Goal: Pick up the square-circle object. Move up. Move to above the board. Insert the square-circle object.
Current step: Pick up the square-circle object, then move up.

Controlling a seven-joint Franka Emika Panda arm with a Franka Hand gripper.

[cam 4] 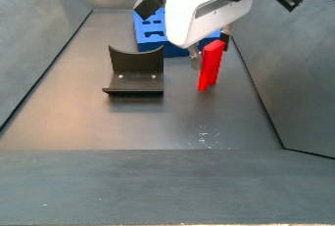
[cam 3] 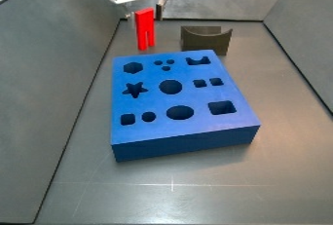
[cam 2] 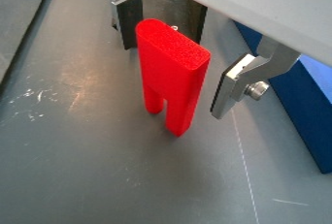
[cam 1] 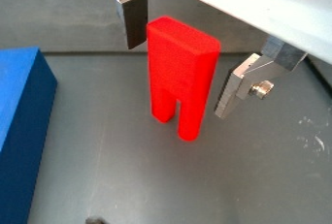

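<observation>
The square-circle object (cam 1: 182, 73) is a bright red block standing upright on the grey floor with its two prongs down. It shows in both wrist views (cam 2: 173, 73) and both side views (cam 3: 146, 29) (cam 4: 210, 66). My gripper (cam 1: 183, 74) is open and lowered around the block's upper part, one finger on each side with a gap to each; it also shows in a wrist view (cam 2: 177, 68) and in both side views (cam 3: 147, 7) (cam 4: 210, 40). The blue board (cam 3: 176, 97) with cut-out holes lies beside the block, and also shows in a wrist view (cam 1: 19, 112).
The dark fixture (cam 3: 205, 37) stands on the floor close to the red block and the board's far edge, and also shows in a side view (cam 4: 135, 73). Grey walls enclose the floor on all sides.
</observation>
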